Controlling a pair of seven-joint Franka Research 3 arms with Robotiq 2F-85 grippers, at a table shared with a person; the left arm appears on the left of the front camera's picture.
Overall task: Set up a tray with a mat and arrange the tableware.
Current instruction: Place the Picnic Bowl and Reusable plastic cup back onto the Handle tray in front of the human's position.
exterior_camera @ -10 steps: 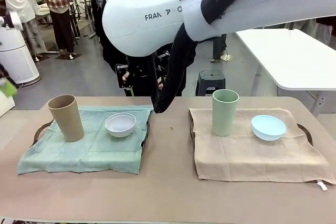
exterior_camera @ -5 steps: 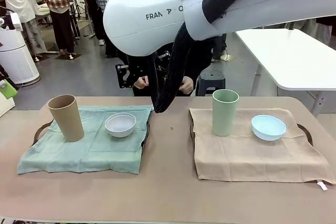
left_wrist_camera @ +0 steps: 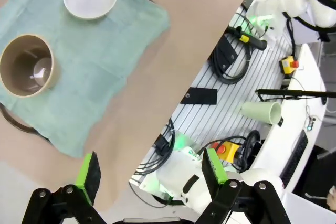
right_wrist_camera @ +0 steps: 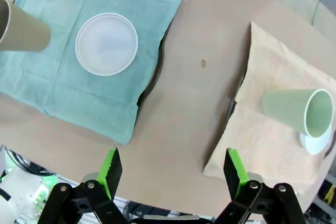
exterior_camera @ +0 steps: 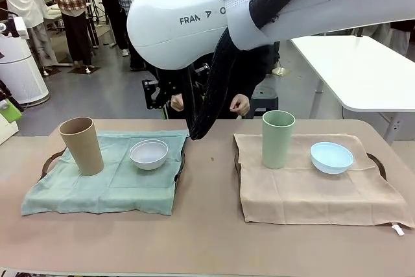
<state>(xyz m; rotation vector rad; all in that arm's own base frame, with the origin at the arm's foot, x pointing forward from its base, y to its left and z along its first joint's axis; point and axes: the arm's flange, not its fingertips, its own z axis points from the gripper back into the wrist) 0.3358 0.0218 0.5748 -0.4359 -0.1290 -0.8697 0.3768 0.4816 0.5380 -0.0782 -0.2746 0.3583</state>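
Tan cup (exterior_camera: 82, 145): stood upright on the green mat (exterior_camera: 104, 186), at its far left part; seen from above in the left wrist view (left_wrist_camera: 26, 65).
White bowl (exterior_camera: 148, 154): set on the same green mat, just to the right of the tan cup and apart from it.
Green mat tray (exterior_camera: 47, 160): covered by the mat, with only dark rim sections exposed at the sides.
Pale green cup (exterior_camera: 278, 139): stood upright on the beige mat (exterior_camera: 318, 192), toward its far left part.
Light blue bowl (exterior_camera: 331, 157): placed on the beige mat, right of the pale green cup, not touching it.
Left gripper (left_wrist_camera: 149, 171): held high above the table edge, fingers spread wide, nothing between them.
Right gripper (right_wrist_camera: 173, 174): held above the bare table (exterior_camera: 207, 225) between the two mats, fingers spread wide, nothing grasped.
Person's hand (exterior_camera: 240, 104): seen at the far side of the table, behind the arm.
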